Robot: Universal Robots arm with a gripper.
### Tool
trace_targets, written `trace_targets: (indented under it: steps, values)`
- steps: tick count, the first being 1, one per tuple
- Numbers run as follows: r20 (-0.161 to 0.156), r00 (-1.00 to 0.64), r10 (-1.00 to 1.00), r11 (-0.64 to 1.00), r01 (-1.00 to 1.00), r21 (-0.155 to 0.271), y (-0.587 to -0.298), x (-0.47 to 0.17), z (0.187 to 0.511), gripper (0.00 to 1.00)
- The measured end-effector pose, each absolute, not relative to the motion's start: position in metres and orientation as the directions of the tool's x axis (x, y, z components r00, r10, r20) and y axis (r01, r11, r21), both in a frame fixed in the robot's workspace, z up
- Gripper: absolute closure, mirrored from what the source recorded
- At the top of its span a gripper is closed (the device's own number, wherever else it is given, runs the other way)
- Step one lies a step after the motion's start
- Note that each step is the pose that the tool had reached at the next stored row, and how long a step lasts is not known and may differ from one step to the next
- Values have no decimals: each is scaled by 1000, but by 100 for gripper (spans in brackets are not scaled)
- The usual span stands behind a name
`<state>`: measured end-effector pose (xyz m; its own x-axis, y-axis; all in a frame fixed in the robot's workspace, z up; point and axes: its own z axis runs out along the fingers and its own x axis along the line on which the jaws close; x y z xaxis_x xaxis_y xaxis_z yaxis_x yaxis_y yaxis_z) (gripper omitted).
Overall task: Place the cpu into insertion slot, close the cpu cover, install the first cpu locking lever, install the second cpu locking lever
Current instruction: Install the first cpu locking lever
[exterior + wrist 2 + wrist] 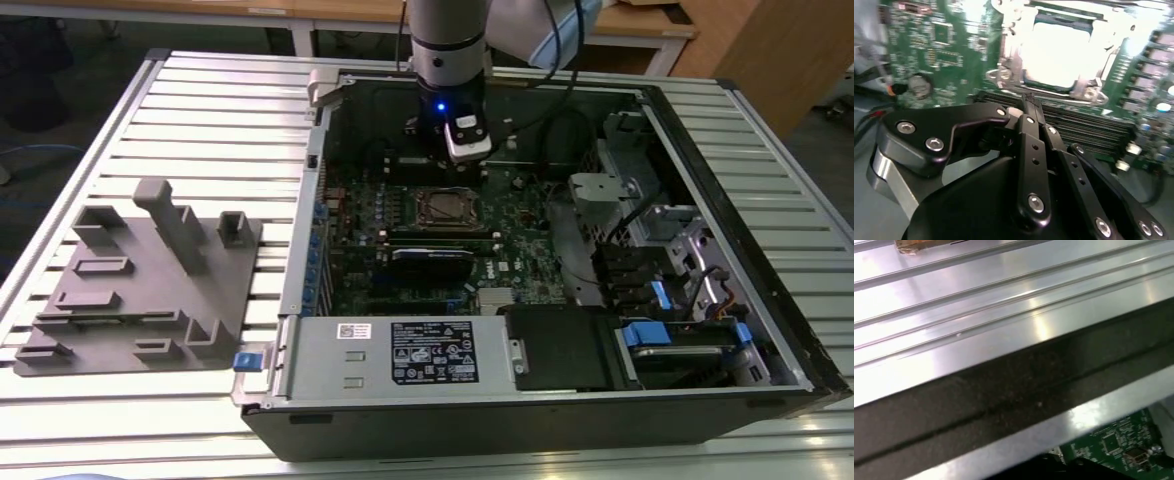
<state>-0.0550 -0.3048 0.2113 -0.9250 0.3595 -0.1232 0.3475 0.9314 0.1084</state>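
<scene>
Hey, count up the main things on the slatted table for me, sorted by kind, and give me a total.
Open computer case: 1
Grey holder block: 1
Robot gripper, over the motherboard: 1
Total: 3

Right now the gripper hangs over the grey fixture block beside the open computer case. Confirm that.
Wrong about the place. The exterior view shows the gripper hanging inside the open computer case, over the green circuit board and near the insertion slot. The case is indeed open.
</scene>
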Motion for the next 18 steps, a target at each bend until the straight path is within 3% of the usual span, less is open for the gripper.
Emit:
trace_targets:
  steps: [4, 18]
  values:
    - [-61, -931, 359, 932, 354, 78, -305, -54, 211, 89]
    - [-55, -933, 354, 934, 350, 74, -305, -54, 216, 89]
